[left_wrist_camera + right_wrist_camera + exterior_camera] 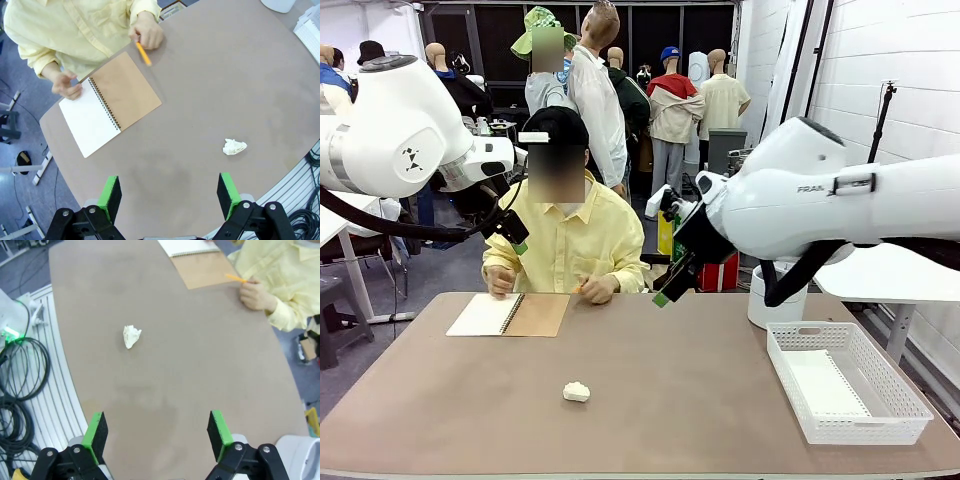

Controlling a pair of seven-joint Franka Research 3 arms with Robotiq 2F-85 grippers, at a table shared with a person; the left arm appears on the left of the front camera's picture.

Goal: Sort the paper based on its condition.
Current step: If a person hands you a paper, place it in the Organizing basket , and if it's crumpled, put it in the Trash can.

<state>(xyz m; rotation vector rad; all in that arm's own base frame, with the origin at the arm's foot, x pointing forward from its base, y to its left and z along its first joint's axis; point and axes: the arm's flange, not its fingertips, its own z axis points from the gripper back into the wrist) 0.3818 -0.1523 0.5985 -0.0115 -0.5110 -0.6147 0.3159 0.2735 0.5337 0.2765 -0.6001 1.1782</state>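
Note:
A crumpled ball of white paper (577, 391) lies on the brown table, near the front and a little left of centre. It also shows as a paper ball (234, 147) in the left wrist view and as a paper ball (131, 336) in the right wrist view. My left gripper (516, 236) hangs high over the table's far left, open and empty (169, 197). My right gripper (670, 285) is raised over the far middle, also open and empty (157, 429). Both are well above and away from the ball.
A person in yellow sits at the far side, holding a pencil (143, 53) beside an open spiral notebook (510, 314) with a tan cover. A white mesh basket (905, 405) stands at the front right; a flat white sheet seems to lie in it. A white bin (768, 305) stands behind it.

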